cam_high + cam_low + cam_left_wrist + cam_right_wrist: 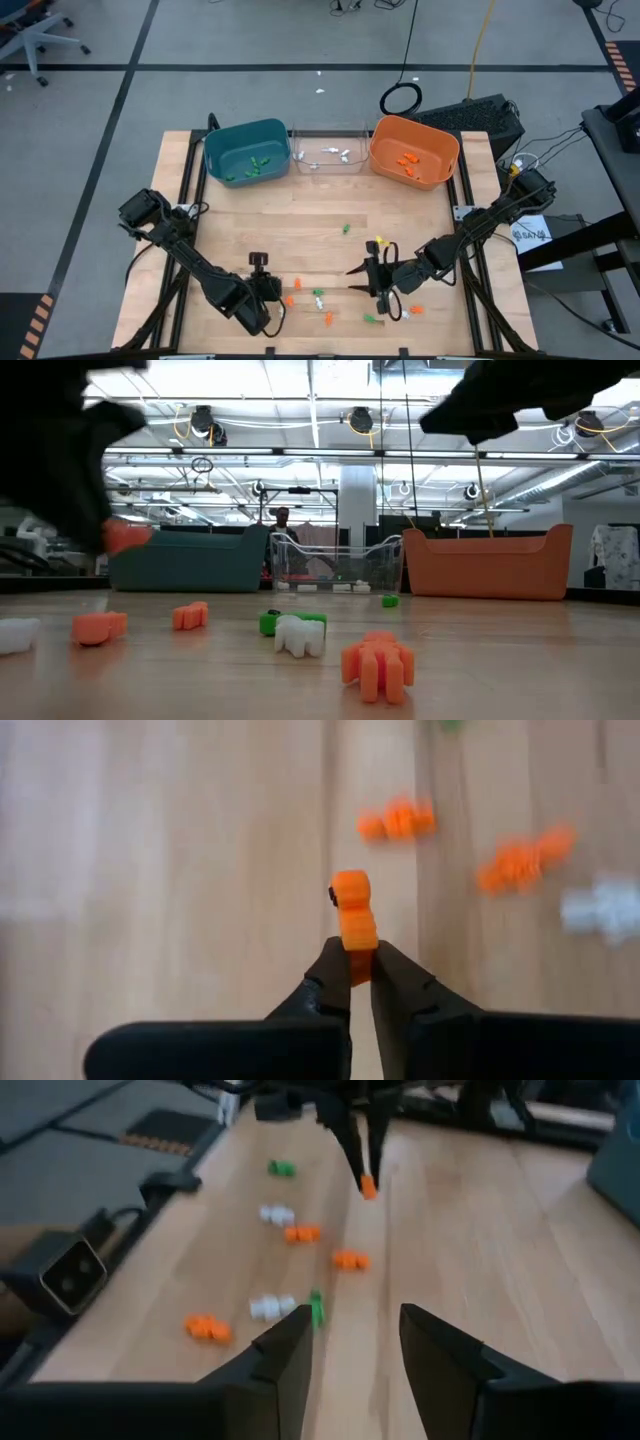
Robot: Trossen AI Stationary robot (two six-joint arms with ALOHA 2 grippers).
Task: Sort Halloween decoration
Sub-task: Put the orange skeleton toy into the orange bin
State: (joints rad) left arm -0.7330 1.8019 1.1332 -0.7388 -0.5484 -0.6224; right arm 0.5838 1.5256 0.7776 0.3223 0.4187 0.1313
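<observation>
Left pincer (361,972) pinches orange trinket (354,915) lengthwise.

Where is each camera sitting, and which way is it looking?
High view: above the table, looking straight down; both arms show, with the teal bin, clear bin and orange bin.
Low view: at table-top height, looking level across at the bins; dark arm parts hang at the top corners.
Left wrist view: on the left arm, looking past the left gripper, shut on an orange trinket.
Right wrist view: on the right arm, looking past the open right gripper across scattered trinkets.
Shared: the right wrist view shows that same trinket too.
</observation>
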